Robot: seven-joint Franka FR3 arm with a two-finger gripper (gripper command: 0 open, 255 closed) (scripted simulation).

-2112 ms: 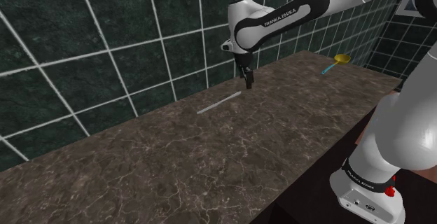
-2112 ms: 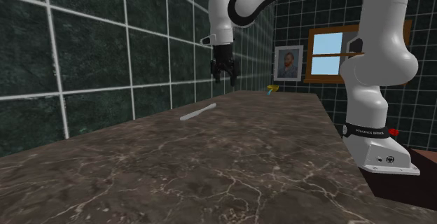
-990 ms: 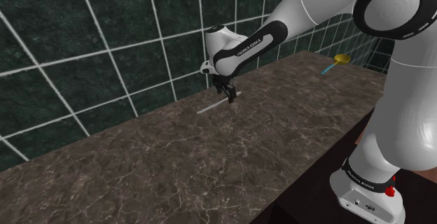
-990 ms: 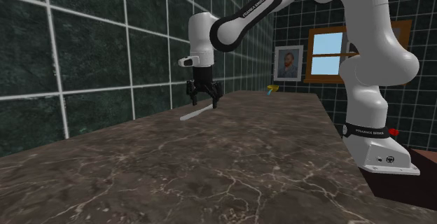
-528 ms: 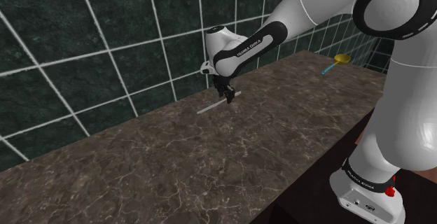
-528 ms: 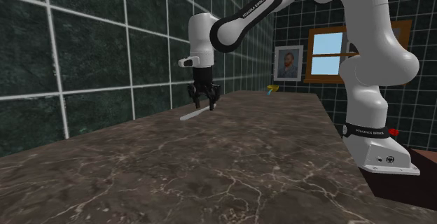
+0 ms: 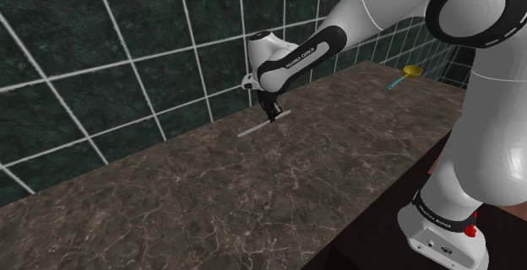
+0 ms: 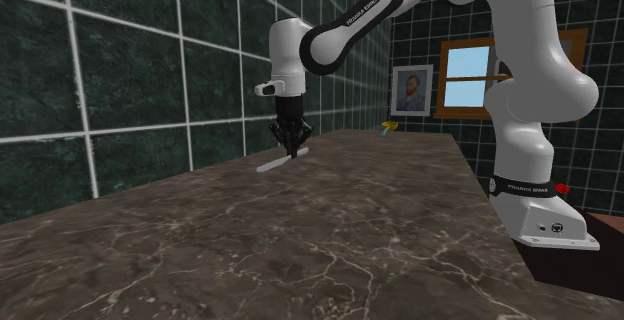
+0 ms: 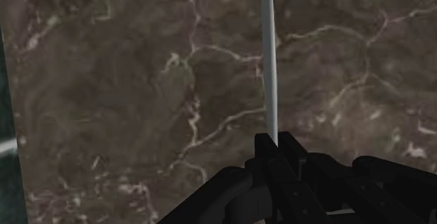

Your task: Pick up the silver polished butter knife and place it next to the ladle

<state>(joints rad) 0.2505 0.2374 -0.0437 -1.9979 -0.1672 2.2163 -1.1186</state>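
The butter knife point(image 7: 260, 124) is a thin pale silver strip lying flat on the dark marbled counter point(image 7: 253, 192), close to the tiled wall. My black gripper point(image 7: 271, 121) stands straight down over its middle and is shut on the knife. From the second exterior view the knife point(image 8: 272, 163) rests on the counter, with the gripper point(image 8: 293, 152) pinching it. In the wrist view the knife blade point(image 9: 269, 61) runs away from the clasped fingers point(image 9: 269, 156). The ladle point(image 7: 404, 75), yellow bowl with a teal handle, lies at the counter's far end; its yellow bowl point(image 8: 389, 127) peeks out near the corner.
A dark green tiled wall point(image 7: 127, 49) runs along the counter's back edge just behind the knife. My stand point(image 7: 443, 226) sits at the shoulder view's lower right. A framed portrait point(image 8: 411, 90) and a window point(image 8: 466, 74) hang on the far wall.
The fingers have closed from wide apart onto the knife. The arm and the knife have stayed where they were over the last second.
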